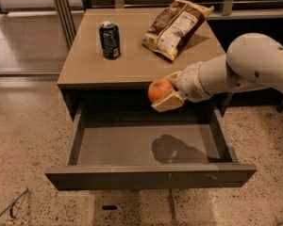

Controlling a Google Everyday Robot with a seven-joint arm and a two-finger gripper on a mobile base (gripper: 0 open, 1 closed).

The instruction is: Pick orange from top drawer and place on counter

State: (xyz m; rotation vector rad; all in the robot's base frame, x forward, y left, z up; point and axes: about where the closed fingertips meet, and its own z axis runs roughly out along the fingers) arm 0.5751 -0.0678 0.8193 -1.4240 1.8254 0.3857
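The orange (159, 90) is held in my gripper (166, 92), whose pale fingers (169, 102) close around it from the right. The white arm reaches in from the right edge. The orange hangs in the air at the front edge of the counter (132, 60), above the back of the open top drawer (146, 147). The drawer is pulled out toward the camera; its grey bottom shows only the shadow of the arm and fruit.
A dark soda can (109, 39) stands on the counter at the back left. A brown and white chip bag (175, 26) lies at the back right. Speckled floor surrounds the cabinet. A metal rail runs behind it.
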